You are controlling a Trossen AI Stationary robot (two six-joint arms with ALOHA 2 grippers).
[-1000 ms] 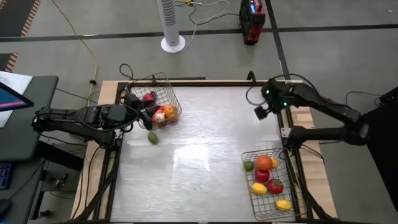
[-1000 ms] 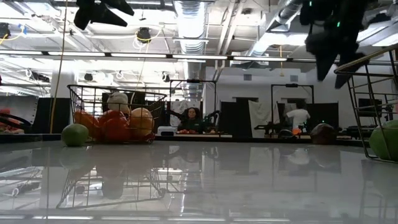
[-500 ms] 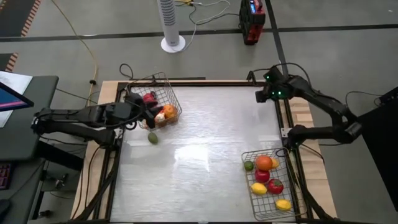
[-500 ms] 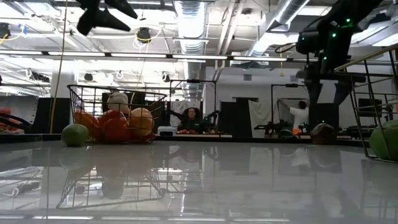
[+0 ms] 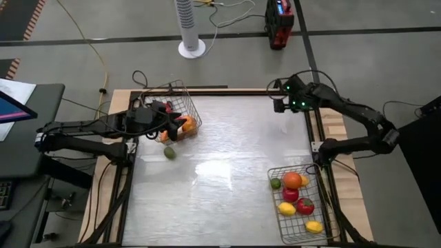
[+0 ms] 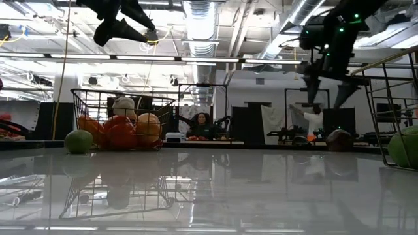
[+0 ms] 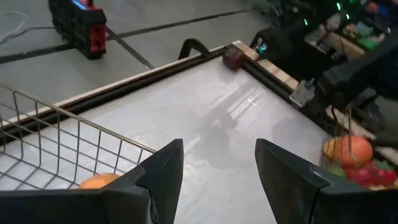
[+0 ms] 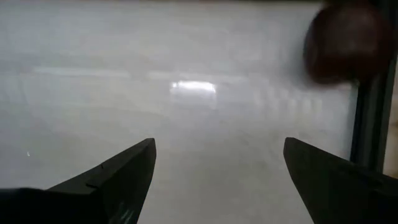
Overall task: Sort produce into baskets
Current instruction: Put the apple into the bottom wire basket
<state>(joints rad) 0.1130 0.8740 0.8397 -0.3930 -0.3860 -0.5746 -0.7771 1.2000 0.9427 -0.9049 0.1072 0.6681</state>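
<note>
The left wire basket (image 5: 172,88) at the table's far left holds an orange (image 5: 186,124), red pieces and white garlic (image 6: 124,104). A green lime (image 5: 169,152) lies on the table in front of it. My left gripper (image 7: 217,174) hovers half open over that basket's near side. The right basket (image 5: 303,168) at the near right holds an orange, tomatoes, lemons and a lime (image 5: 275,183). My right gripper (image 8: 217,168) is open, pointing down, above the table's far right corner near a dark reddish-brown round thing (image 8: 348,43).
The table's middle (image 5: 227,165) is bare and shiny. A raised frame rail (image 5: 227,91) runs along the far edge. The dark round thing rests in the corner by the rail, as the left wrist view (image 7: 233,57) also shows. A person sits in the room behind (image 6: 201,124).
My right gripper has swung from the right edge toward the table's far right corner and leftward, turned its fingers down and come lower. My left gripper has moved toward the right, over the left basket. The produce has kept still.
</note>
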